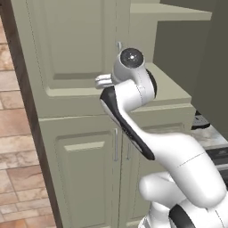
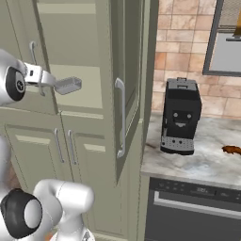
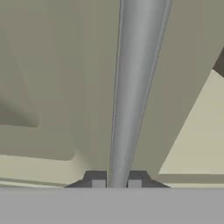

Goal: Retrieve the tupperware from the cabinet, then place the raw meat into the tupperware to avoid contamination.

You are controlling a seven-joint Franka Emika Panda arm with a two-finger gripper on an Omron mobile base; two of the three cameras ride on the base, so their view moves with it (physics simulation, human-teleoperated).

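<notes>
Both base views flank the cabinet point(image 1: 75, 133) (shared subject); hand view hugs its handle point(image 3: 133, 87).

Even, shadowless rendered light is falling everywhere, glare is sheening the silver handle point(image 3: 133, 87), and edges are looking slightly soft.

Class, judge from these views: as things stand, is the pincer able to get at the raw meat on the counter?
Probably not: the pincer sits astride a cabinet door handle, while the raw meat lies far along the counter, beyond the coffee machine.

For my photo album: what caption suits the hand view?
Gripper straddling the cabinet's silver handle.
</notes>
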